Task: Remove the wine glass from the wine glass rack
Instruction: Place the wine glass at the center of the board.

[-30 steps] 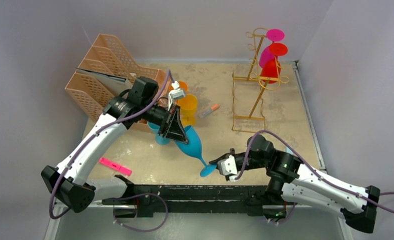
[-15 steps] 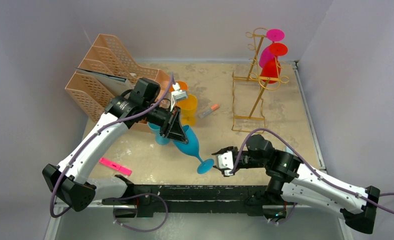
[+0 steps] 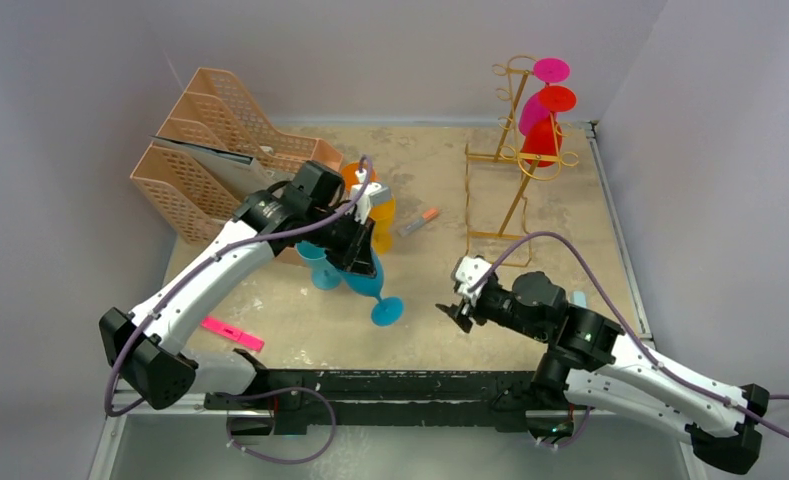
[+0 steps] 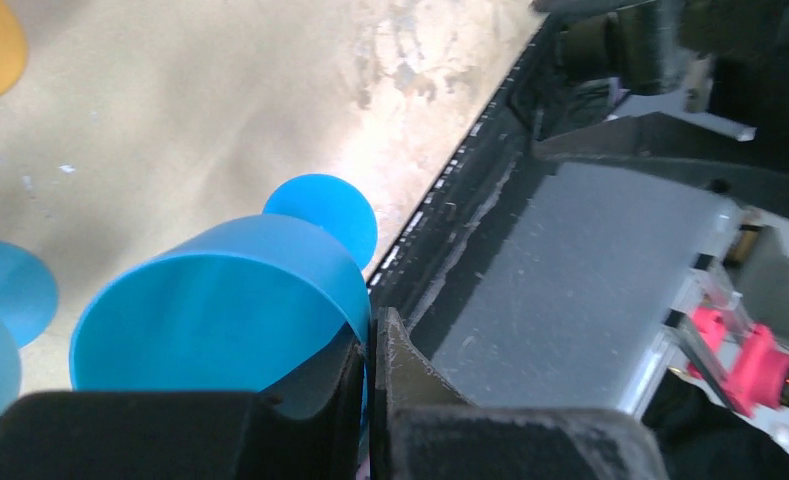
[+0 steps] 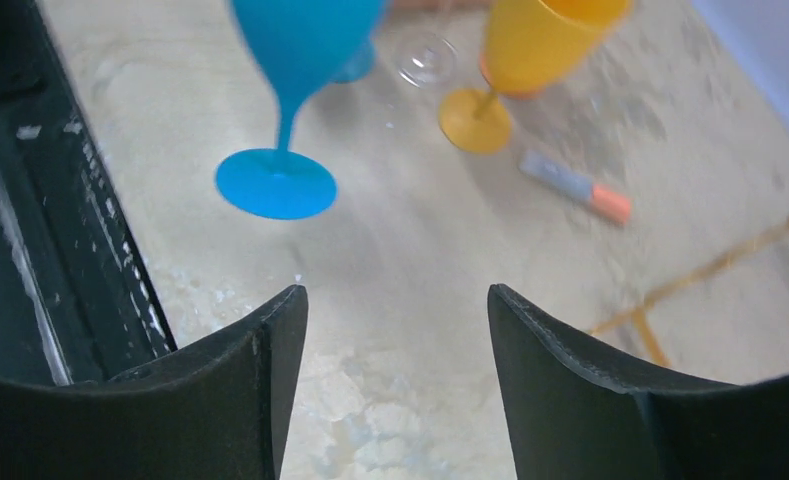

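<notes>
The gold wine glass rack (image 3: 515, 165) stands at the back right with a pink (image 3: 551, 69) and a red wine glass (image 3: 542, 138) hanging on it. Away from the rack, my left gripper (image 3: 356, 256) (image 4: 375, 345) is shut on the rim of a blue wine glass (image 3: 371, 282) (image 4: 220, 300) (image 5: 295, 45). The glass hangs nearly upright, its foot (image 3: 387, 311) (image 5: 275, 183) low over the table. My right gripper (image 3: 460, 306) (image 5: 395, 300) is open with nothing between its fingers, right of the foot and apart from it.
A second blue glass (image 3: 322, 272) and orange glasses (image 3: 378, 212) (image 5: 535, 40) stand beside the peach lattice organiser (image 3: 215, 140). An orange-tipped marker (image 3: 418, 222) (image 5: 575, 188) lies mid-table. A pink marker (image 3: 230, 332) lies front left. The black front rail (image 3: 390, 385) borders the near edge.
My right gripper let go of the blue glass's foot, opened and drew back to the right. The left arm swung the glass from tilted to nearly upright.
</notes>
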